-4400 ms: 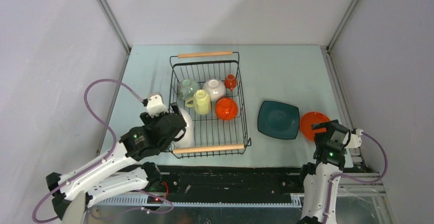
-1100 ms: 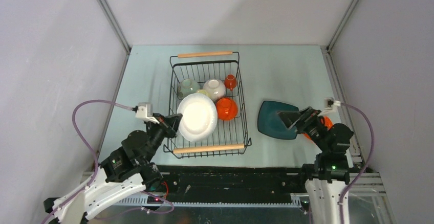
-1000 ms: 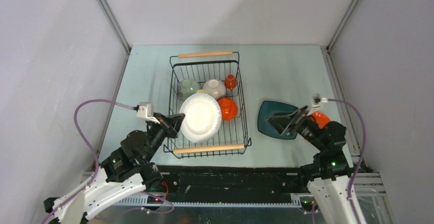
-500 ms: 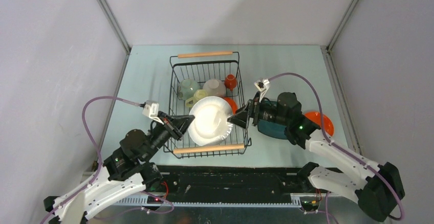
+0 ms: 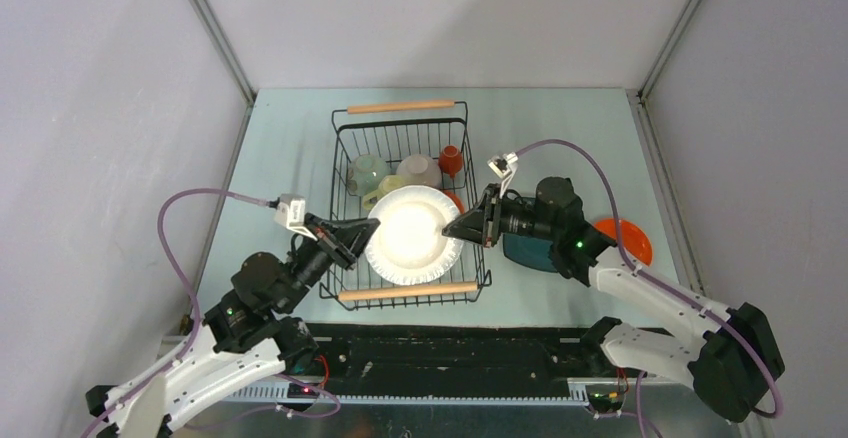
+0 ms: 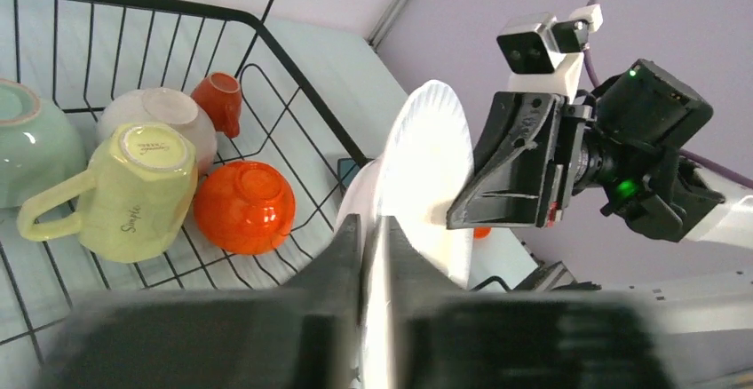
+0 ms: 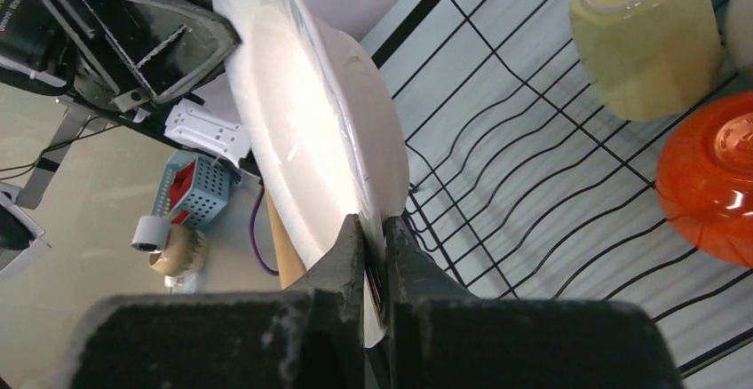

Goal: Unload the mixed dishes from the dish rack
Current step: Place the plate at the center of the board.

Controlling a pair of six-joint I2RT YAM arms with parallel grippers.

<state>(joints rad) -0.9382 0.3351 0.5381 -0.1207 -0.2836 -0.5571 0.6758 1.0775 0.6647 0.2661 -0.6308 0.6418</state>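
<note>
Nearest to you, both arms reach inward from the near edge of the bench (image 5: 560,138) and meet over the front half of the dish rack (image 5: 335,158). Your left gripper (image 6: 368,229) is closed narrowly on the left rim of a white shallow bowl (image 5: 413,248), one finger on each face. Your right gripper (image 7: 373,229) pinches the opposite rim in the same way, so the bowl hangs between the two of them. It is tilted up on edge above the rack's wire floor, its hollow side facing the overhead camera. From above, its lower edge overlaps the rack's near wooden handle (image 5: 408,291); you cannot tell whether they touch.

Just behind the held bowl, inside the rack, a pale yellow mug (image 6: 133,189) stands upside down. Beside it to the right sits an orange bowl (image 6: 244,207), upside down. Further back stand a pale green bowl (image 6: 22,145) on the left, an upturned white bowl (image 6: 160,118) in the middle and a small orange cup (image 6: 219,100) on the right. The far wooden handle (image 5: 400,106) closes the rack.

To the right of the rack, on the bench, a dark teal square plate (image 5: 530,250) lies partly under your right arm, with an orange plate (image 5: 625,238) just beyond it.
</note>
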